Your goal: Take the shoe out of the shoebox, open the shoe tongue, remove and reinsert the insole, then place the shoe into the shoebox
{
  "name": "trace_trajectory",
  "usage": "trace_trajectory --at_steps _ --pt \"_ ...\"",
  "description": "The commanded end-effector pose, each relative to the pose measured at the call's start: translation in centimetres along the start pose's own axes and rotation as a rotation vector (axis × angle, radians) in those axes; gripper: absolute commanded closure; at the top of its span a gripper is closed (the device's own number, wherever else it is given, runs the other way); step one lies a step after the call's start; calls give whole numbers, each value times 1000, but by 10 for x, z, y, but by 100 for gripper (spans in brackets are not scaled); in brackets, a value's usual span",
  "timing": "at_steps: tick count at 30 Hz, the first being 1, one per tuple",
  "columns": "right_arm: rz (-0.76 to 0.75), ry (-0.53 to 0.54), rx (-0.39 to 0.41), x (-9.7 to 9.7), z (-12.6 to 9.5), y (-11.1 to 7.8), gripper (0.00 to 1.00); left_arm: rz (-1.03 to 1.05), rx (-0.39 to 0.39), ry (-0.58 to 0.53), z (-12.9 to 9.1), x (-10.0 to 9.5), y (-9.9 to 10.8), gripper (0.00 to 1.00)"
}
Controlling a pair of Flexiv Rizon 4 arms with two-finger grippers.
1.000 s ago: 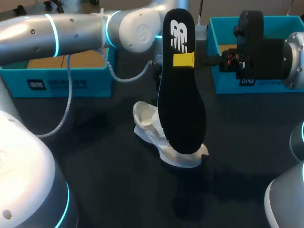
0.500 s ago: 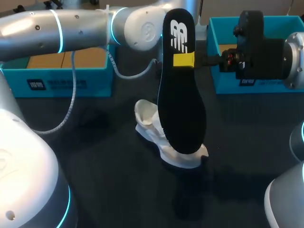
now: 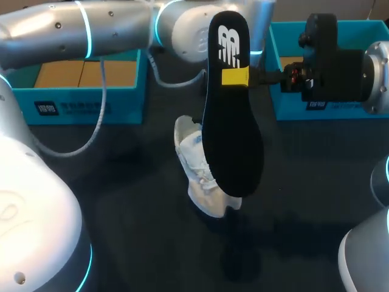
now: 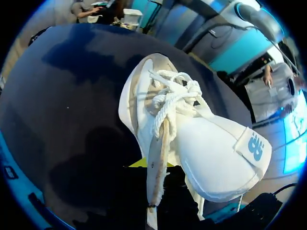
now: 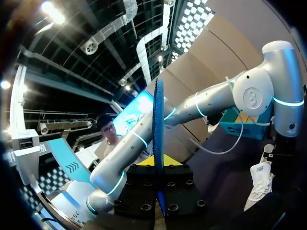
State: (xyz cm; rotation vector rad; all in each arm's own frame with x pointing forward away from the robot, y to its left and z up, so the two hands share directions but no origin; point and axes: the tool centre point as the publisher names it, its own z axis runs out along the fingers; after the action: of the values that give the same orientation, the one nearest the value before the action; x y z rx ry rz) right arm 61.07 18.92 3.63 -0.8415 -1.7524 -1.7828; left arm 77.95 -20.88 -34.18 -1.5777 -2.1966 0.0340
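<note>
A black insole (image 3: 231, 121) stands upright in mid-air above the table, with my right gripper (image 3: 238, 77) shut on its upper part from the right. In the right wrist view the insole (image 5: 158, 124) shows edge-on between the yellow tips of the right gripper (image 5: 157, 162). Behind and below the insole is the white shoe (image 3: 197, 173), tilted, toe toward the front. My left arm (image 3: 188, 30) comes across the back; the insole hides its gripper in the head view. Up close, my left gripper (image 4: 154, 167) is shut on the side edge of the shoe (image 4: 192, 129), laces loose, tongue folded out.
A teal shoebox (image 3: 85, 103) with a cardboard floor stands at the back left under my left arm. A second teal box (image 3: 285, 103) stands at the back right behind my right wrist. The dark tabletop (image 3: 121, 231) spreads around and in front of the shoe.
My left arm has swung to the right and turned the shoe: its toe, which pointed to the right, now points toward the front. The insole and right arm have stayed still.
</note>
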Motion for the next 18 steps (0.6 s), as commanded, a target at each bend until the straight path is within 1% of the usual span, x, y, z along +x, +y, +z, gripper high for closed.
trace_trajectory --at_steps 1,2,5,8,13,18 --pt "0 -10 -16 8 6 -5 100 106 -51 94 -10 -10 -4 100" --pt "0 -10 -16 8 6 -5 100 118 -87 106 -9 -14 -5 100" --pt "0 -10 -16 8 6 -5 100 148 -115 140 -5 -21 -6 100" --pt "0 -10 -16 8 6 -5 100 194 -131 165 0 -26 -11 100" --pt "0 -10 -16 8 6 -5 100 216 -169 203 8 -33 -15 100" --pt "0 -10 -16 8 6 -5 100 244 -184 233 21 -38 -24 100"
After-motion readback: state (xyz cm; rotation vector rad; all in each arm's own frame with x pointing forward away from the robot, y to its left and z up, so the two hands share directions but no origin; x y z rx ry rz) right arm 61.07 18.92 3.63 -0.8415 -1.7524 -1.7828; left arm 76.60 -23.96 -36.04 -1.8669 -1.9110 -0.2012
